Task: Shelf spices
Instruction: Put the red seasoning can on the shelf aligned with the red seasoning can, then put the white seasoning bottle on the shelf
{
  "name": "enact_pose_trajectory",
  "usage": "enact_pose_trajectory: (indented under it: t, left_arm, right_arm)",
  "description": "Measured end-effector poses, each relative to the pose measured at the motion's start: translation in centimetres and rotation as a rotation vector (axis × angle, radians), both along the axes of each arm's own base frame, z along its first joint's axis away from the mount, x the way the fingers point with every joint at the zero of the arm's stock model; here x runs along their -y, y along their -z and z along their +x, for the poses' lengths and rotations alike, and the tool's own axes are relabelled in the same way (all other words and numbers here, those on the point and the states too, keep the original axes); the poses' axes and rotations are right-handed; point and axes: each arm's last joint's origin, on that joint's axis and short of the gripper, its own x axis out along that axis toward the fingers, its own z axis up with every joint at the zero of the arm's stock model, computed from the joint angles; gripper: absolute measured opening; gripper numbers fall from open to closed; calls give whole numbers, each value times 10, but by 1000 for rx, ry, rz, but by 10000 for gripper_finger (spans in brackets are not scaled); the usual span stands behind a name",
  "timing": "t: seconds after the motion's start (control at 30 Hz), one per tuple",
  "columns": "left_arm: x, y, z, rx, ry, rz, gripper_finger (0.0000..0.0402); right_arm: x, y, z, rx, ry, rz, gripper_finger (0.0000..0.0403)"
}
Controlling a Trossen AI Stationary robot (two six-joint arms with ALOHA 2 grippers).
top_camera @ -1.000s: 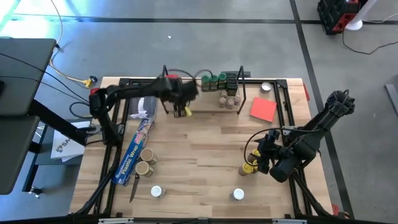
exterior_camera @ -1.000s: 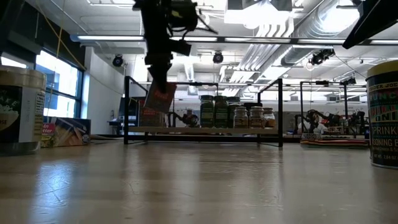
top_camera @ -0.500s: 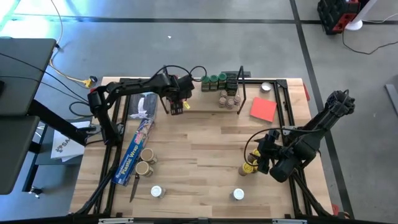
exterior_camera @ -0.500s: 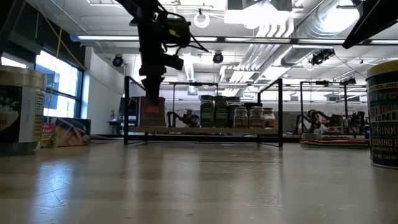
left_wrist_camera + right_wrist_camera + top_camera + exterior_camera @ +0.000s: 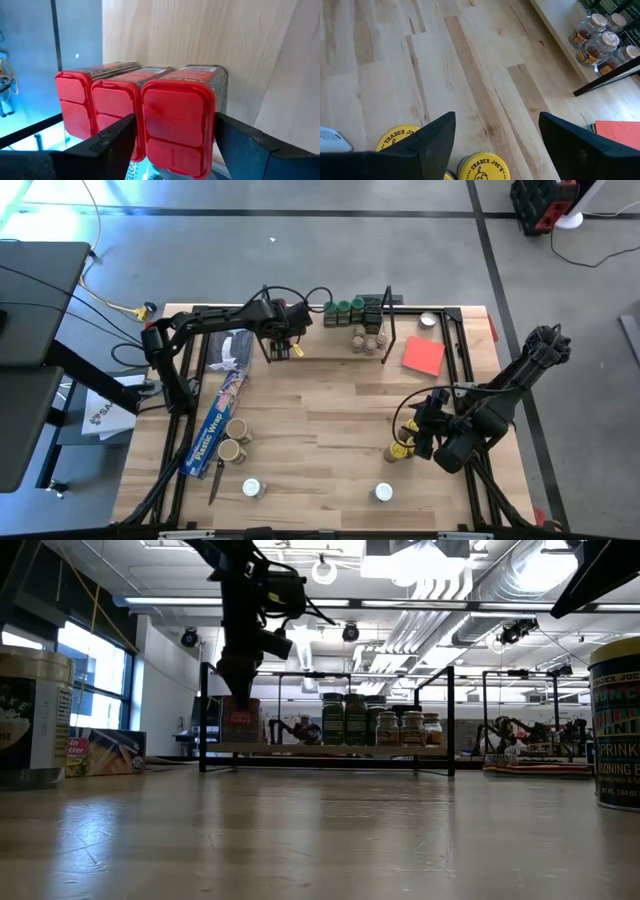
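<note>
Overhead, the left gripper (image 5: pixel 280 346) hung over the left end of the shelf (image 5: pixel 320 350) in the upper middle of the frame. Green-lidded jars (image 5: pixel 345 308) and tan-lidded jars (image 5: pixel 368 340) crowded the shelf's right part. The right gripper (image 5: pixel 412 432) waited at the lower right, just beside yellow-lidded jars (image 5: pixel 400 450). Two white-lidded jars (image 5: pixel 251 488) stood near the bottom edge, and the blue plastic-wrap box (image 5: pixel 220 423) lay slanted at the left.

From table height, the left gripper (image 5: pixel 237 675) reached down at the upper left onto a red tin (image 5: pixel 240 720) standing upright on the shelf (image 5: pixel 330 750), with the dark jars (image 5: pixel 345 720) further right along the board.

Through the left wrist camera, three red tins stood side by side, touching. The left gripper (image 5: pixel 175 135) was spread around the nearest red tin (image 5: pixel 177 120), one finger (image 5: pixel 112 137) on each flank; whether the fingers pressed the tin could not be told.

Through the right wrist camera, the right gripper (image 5: pixel 497 135) was spread wide and held nothing, with two yellow-lidded jars (image 5: pixel 482 167) at the bottom between its fingers and glass jars (image 5: pixel 595 42) on the shelf at the upper right.
</note>
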Motion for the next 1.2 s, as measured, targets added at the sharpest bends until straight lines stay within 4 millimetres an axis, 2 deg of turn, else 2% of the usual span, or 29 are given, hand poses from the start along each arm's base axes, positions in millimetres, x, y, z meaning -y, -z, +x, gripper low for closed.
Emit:
enact_pose_trajectory:
  t: [0.23, 0.43, 0.67, 0.83, 1.0, 1.1, 1.2]
  left_arm:
    - [4, -1, -1, -54, 2, 55, 256]
    - [7, -10, -2, -48, 17, 61, 256]
    - [16, -32, -3, -6, 8, 73, 261]
    - [29, -51, -4, 45, -27, 91, 262]
    - [65, -65, 0, 178, -54, 96, 257]
    - [99, -71, 4, 281, -51, 86, 251]
    - [142, -73, 10, 376, -17, 104, 246]
  right_arm:
    - [0, 0, 0, 0, 0, 0, 281]
    - [0, 0, 0, 1, 0, 0, 281]
    - [0, 0, 0, 4, 0, 1, 281]
    - [0, 0, 1, 16, 3, -6, 281]
    - [-2, -2, 3, 55, 0, -16, 281]
    - [-4, -3, 6, 78, -29, -18, 281]
    - [-10, -5, 11, 92, -100, -23, 281]
